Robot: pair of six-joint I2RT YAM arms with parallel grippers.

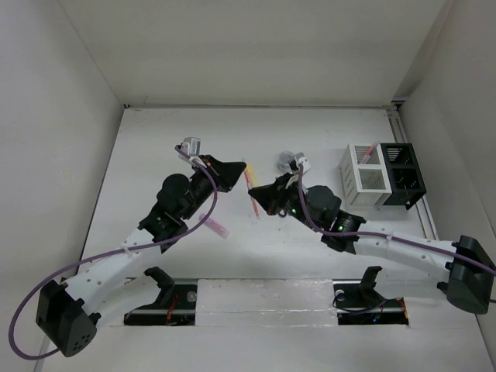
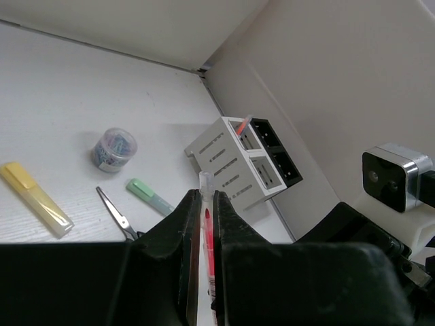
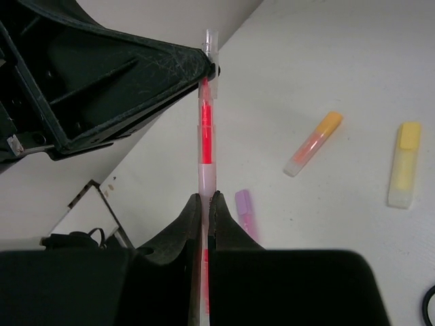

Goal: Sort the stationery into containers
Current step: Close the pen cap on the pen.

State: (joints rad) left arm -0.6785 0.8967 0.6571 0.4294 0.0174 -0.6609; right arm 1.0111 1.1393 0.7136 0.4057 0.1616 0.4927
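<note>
Pen (image 3: 204, 129) tight in left end effector (image 2: 205, 197) and right end effector (image 3: 206, 197); green highlighter (image 2: 151, 197) only in left wrist view

My left gripper (image 2: 204, 198) and right gripper (image 3: 206, 198) were black. The pen (image 3: 206, 136) was clear with a red core. There were a yellow highlighter (image 3: 406, 163), an orange highlighter (image 3: 314, 142), a purple highlighter (image 3: 245, 209) and a pale green highlighter (image 2: 151, 195). The slotted white box (image 2: 224, 163) had a black box (image 2: 280, 153) beside it, and the worktop (image 3: 340, 54) was white.

A white table (image 1: 155, 147) sits boxed by 3 white walls (image 1: 256, 46) (evenly lit).
</note>
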